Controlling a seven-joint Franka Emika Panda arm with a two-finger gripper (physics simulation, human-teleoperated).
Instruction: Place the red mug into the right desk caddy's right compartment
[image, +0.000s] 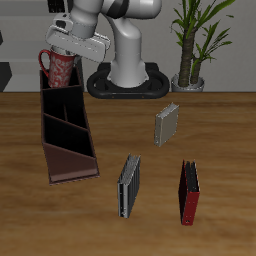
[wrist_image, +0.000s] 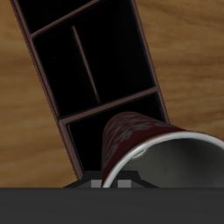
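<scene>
Wooden desk (image: 200, 130); my tool (image: 72, 45) clamped on mug (image: 57, 68), over caddy (image: 68, 135) end section (image: 60, 100) near back edge; lowering, release left.

Held over the right compartment (image: 57, 80) at the far end of the right desk caddy (image: 66, 135): the red mug (image: 58, 67). Standing on the bench (image: 220, 130) beside the caddy, nearer the front edge: three books.

Red mug up at the far end of the brown caddy

I see the red mug (image: 58, 68), speckled pale with 1 loop handle and a grey inside, tilted at the back end of the right desk caddy (image: 68, 135). My wrist view shows it over the right compartment (wrist_image: 92, 140), a dark squarish end box.
</scene>
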